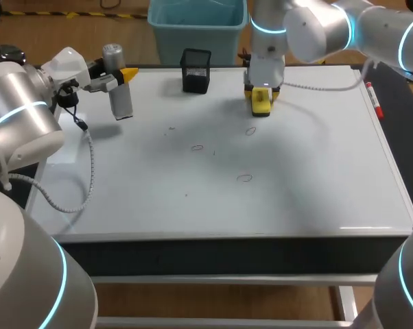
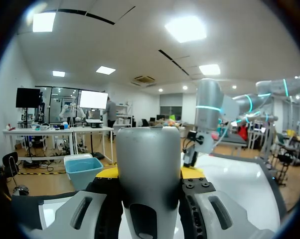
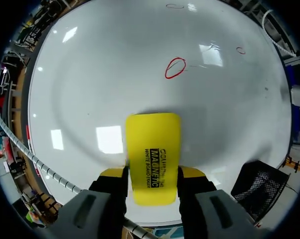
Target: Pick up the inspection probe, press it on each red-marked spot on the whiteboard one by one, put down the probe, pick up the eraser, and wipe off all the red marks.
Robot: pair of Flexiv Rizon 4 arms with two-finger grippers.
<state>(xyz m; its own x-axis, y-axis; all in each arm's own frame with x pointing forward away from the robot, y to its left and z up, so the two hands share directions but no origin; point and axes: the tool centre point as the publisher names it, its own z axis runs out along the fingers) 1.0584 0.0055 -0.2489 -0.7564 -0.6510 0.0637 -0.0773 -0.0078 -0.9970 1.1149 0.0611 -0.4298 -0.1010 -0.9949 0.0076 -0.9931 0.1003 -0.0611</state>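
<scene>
1. Head view: one whiteboard [image 1: 316,171] covers the surface. The left arm [image 1: 21,110] comes in at the left. The left fingers [image 1: 127,74] pinch the single probe [image 1: 119,96], a grey cylinder held upright over the board's far left corner. I cannot tell whether its lower end touches the board.
2. Head view: the right arm [image 1: 330,27] comes in from the far right. The right fingers [image 1: 269,89] are closing on the single yellow eraser [image 1: 261,103] at the far middle of the board, to the right of one black mesh holder [image 1: 196,70]. I cannot tell whether the eraser touches the board.
3. Head view: three oval marks show. One [image 1: 251,130] is just nearer than the eraser, one [image 1: 197,147] is to its left, and one [image 1: 244,178] is the nearest. One marker [image 1: 374,99] lies at the board's right edge.
4. Left wrist view: the probe [image 2: 150,169] stands between the left fingers [image 2: 108,172], with one yellow tip pressed on each side of it. The right arm [image 2: 208,117] stands ahead over the whiteboard [image 2: 244,184].
5. Right wrist view: the right fingers [image 3: 112,173] are closing on the eraser [image 3: 152,149] from both sides. One red oval [image 3: 175,67] lies ahead of it, apart from it. Two more marks [image 3: 175,6] [image 3: 240,50] lie farther ahead, making three. The holder [image 3: 257,191] stands beside the fingers.
</scene>
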